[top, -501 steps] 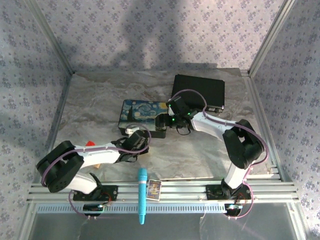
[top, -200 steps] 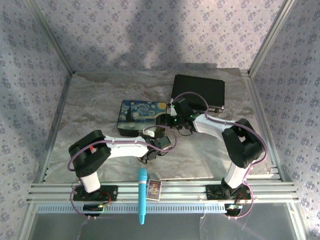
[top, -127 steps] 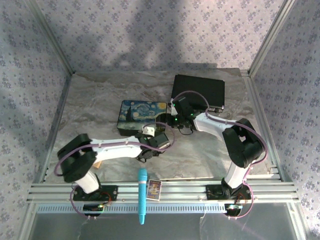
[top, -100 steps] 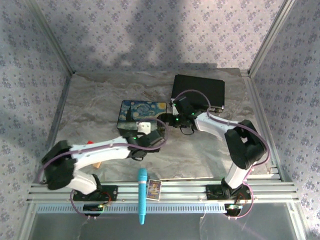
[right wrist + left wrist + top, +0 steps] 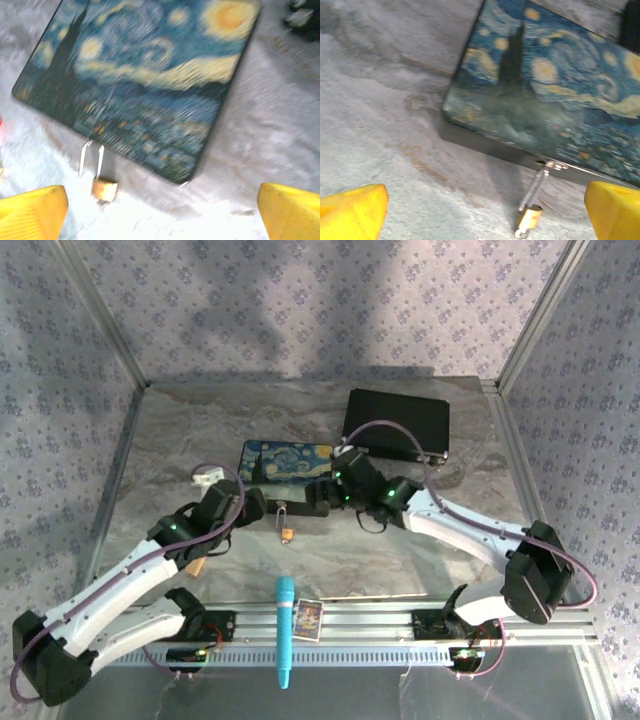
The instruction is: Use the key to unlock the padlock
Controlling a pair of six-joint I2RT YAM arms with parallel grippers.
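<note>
So the left pincer (image 5: pixel 482 212) is spread wide, yellow fingertips (image 5: pixel 350 210) far apart, gripping nothing. The tiny brass-gold padlock with the thin silver shackle (image 5: pixel 530 217) lies just ahead of it on the marbled grey tabletop (image 5: pixel 390 545), nearer the finger on the right of its wrist view. The shackle points away towards a little silver fitting (image 5: pixel 551 164) on the near edge of the flat Starry-Night-painted box (image 5: pixel 560 95). The right pincer (image 5: pixel 160 212) is the same deal: wide open, holding nothing. From its side the padlock sits just ahead, nearer the finger on the left, box right behind it. From above, the padlock's between both pincers, touching neither.
</note>
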